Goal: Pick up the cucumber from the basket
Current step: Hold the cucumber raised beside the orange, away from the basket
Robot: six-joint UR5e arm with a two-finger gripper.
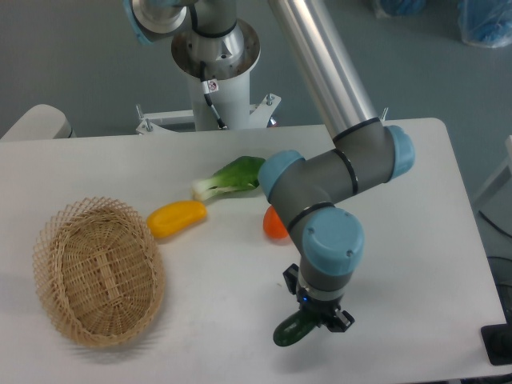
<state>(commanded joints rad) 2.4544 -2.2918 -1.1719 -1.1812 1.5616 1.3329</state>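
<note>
In the fixed camera view, the claw (318, 318) points down near the front edge of the surface (416, 240) and grasps the cucumber (294, 328) at one end. The cucumber sits directly under the claw, well apart from the basket (96, 272), which lies far to the image left and holds nothing visible. Its long axis runs slightly tilted, from the claw toward lower image left, where the free rounded end points. It is held clear of the surface.

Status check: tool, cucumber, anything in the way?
Tool shut on cucumber, near table's front edge. Basket empty, far off to the side. Nothing in the way.
</note>
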